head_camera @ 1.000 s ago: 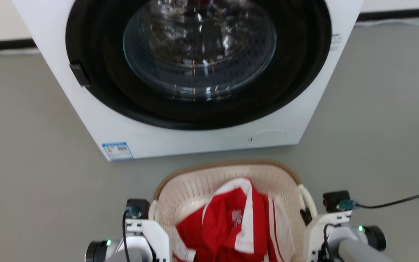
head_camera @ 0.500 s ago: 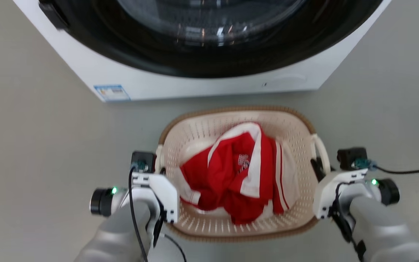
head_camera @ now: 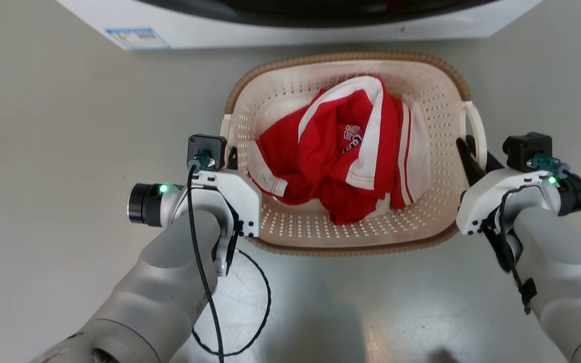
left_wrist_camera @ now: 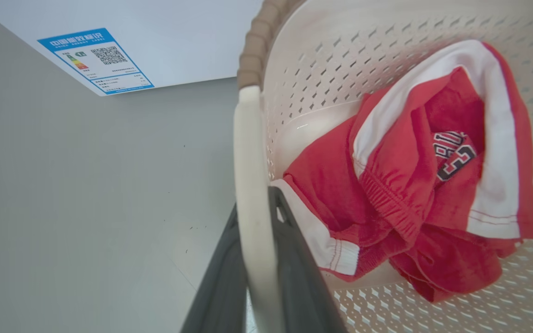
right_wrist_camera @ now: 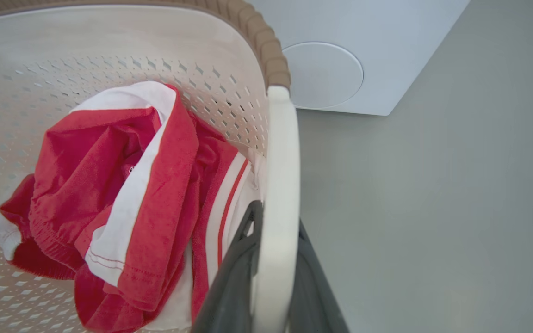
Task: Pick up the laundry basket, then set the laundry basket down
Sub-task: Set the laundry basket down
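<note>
The laundry basket (head_camera: 351,56) is cream and perforated with a brown woven-look rim, and it holds a red and white garment (head_camera: 341,151). It sits just in front of the washer. My left gripper (head_camera: 230,157) is shut on the basket's white left handle (head_camera: 226,132). In the left wrist view the two dark fingers of the left gripper (left_wrist_camera: 253,203) pinch that handle (left_wrist_camera: 250,152). My right gripper (head_camera: 469,151) is shut on the right handle (head_camera: 474,128). The right wrist view shows the right gripper (right_wrist_camera: 278,217) clamping that handle (right_wrist_camera: 282,152). I cannot tell whether the basket touches the floor.
The white washer (head_camera: 290,30) stands right behind the basket, with a blue label (head_camera: 136,36) on its lower left corner. Grey floor (head_camera: 58,126) spreads to both sides and in front. A black cable (head_camera: 250,312) loops down from my left arm.
The head camera has tipped down and come closer, so the washer door has mostly left the picture and the basket sits higher in it. Both grippers keep their hold on the handles.
</note>
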Controlling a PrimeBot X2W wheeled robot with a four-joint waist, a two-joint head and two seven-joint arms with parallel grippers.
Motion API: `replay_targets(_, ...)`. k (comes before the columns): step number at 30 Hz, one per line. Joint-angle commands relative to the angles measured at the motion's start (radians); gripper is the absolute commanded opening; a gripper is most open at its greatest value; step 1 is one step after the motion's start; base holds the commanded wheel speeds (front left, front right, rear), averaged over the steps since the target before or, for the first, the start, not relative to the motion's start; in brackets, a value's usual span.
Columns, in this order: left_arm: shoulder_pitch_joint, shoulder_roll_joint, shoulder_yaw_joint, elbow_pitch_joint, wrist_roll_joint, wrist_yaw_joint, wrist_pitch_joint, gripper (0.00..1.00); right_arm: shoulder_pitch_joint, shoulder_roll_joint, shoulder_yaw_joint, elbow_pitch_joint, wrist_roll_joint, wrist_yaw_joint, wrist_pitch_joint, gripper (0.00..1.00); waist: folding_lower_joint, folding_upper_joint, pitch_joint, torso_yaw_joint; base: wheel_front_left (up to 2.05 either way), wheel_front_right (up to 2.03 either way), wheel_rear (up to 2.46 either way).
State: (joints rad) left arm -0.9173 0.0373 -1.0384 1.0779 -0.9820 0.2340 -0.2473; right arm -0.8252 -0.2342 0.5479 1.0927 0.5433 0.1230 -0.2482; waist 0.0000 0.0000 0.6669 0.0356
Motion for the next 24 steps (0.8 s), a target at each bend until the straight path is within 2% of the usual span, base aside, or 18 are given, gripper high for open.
replay_targets(1, -0.022, 0.017, 0.026, -0.022, 0.034, 0.009, -0.014, 0.0, 0.03, 0.006, 0.001, -0.028, -0.034, 0.008, -0.013, 0.0, 0.0, 0.0, 0.052, 0.007, 0.0, 0.0, 0.0)
replay_targets(13, -0.014, 0.025, 0.239, -0.131, 0.269, 0.026, -0.014, 0.0, 0.058, 0.032, -0.22, -0.199, -0.244, 0.008, -0.013, 0.0, 0.0, 0.0, 0.183, 0.011, 0.0, 0.0, 0.0)
replay_targets(24, 0.002, 0.017, 0.371, -0.15, 0.412, 0.001, -0.014, 0.0, 0.087, 0.081, -0.294, -0.225, -0.318, 0.008, -0.013, 0.0, 0.0, 0.0, 0.229, 0.006, 0.0, 0.0, 0.0)
